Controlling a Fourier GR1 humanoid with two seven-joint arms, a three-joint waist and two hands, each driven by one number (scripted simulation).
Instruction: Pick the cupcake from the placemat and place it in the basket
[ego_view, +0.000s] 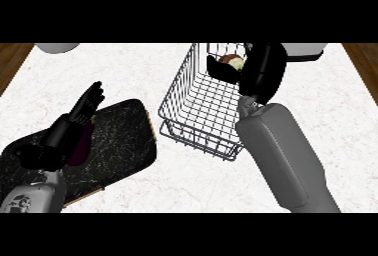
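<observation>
Nearest the robot, the left hand (70, 127) rests over the dark placemat (125, 135), its fingers straight and released, holding nothing. No cupcake shows on the placemat, so the pick looks done. Just beyond the placemat, on the pale worktop (88, 65), stands the wire basket (171, 100). The right forearm reaches along its right side, and the right hand (260, 67) hangs over the basket's far end, its fingers curled round the cupcake (235, 63). The cupcake sits within the basket's rim, though whether it touches the basket's floor cannot be told. By this reading the carry is nearly complete. What is left is to lower the cupcake if needed, open the fingers, and lift the hand out.
</observation>
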